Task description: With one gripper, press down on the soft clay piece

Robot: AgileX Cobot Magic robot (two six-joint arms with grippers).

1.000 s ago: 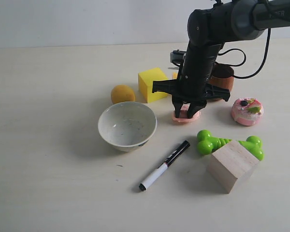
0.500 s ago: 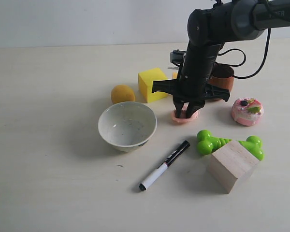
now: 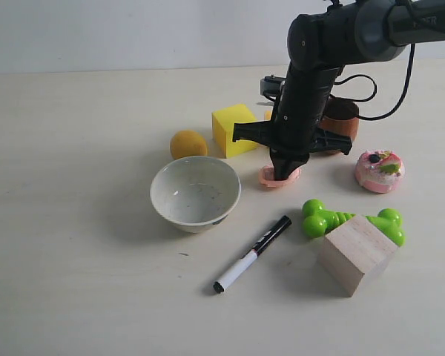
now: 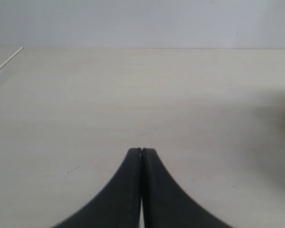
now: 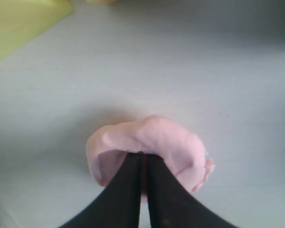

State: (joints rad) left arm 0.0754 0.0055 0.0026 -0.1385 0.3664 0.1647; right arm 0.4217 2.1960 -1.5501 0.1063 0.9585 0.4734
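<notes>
Exterior view: black two-fingered right gripper point(image 3: 285, 171), jaws together, planted on small matte salmon-pink clay lump point(image 3: 267, 177) just beside glossy white round bowl point(image 3: 195, 194).
Left wrist view: smooth black left gripper point(image 4: 141, 151), closed, holding nothing, over pale matte tabletop point(image 4: 133, 90).
Right wrist view: closed fingertips point(image 5: 132, 176) sunk into soft, dented clay.

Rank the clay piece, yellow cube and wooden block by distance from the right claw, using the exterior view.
1. Soft clay piece: directly under the right claw, touching it.
2. Yellow cube: up-left in view.
3. Wooden block: lower right, farthest.
</notes>
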